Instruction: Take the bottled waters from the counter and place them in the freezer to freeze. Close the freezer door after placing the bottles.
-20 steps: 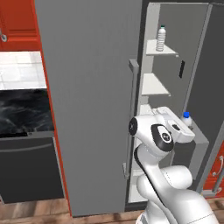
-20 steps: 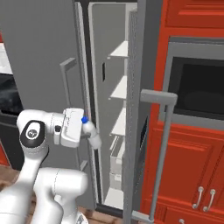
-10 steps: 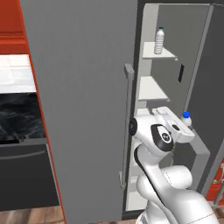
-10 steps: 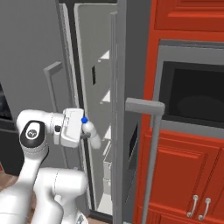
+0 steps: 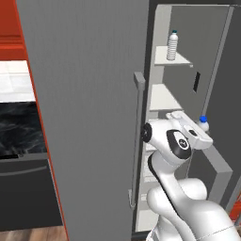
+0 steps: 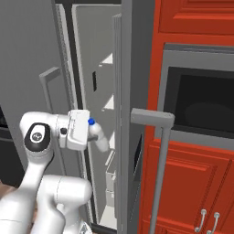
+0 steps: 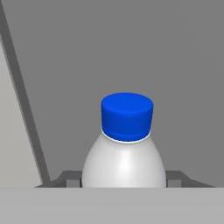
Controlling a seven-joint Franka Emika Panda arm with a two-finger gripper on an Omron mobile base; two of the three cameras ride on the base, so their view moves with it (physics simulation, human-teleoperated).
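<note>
Setting: we stand close before the grey freezer (image 5: 84,94), red cabinet fronts (image 6: 192,183) and a black built-in oven (image 6: 201,107) to its right.
Claw: our gripper (image 6: 93,135) is clamped on a bottled water (image 6: 98,137); in the hand view its blue cap (image 7: 127,116) rises between the two finger tips (image 7: 72,178).
Held bottle: we carry it level with the middle of the open compartment, at its mouth, cap tilted up.
Second bottle: it (image 5: 172,45) stands upright on the top white shelf (image 5: 181,60) inside.
Freezer door: it (image 6: 125,114) stands open, edge-on to us, its bar handle (image 6: 157,173) just right of the held bottle.
Counter: black worktop (image 5: 19,127) lies far left, well apart from us.
</note>
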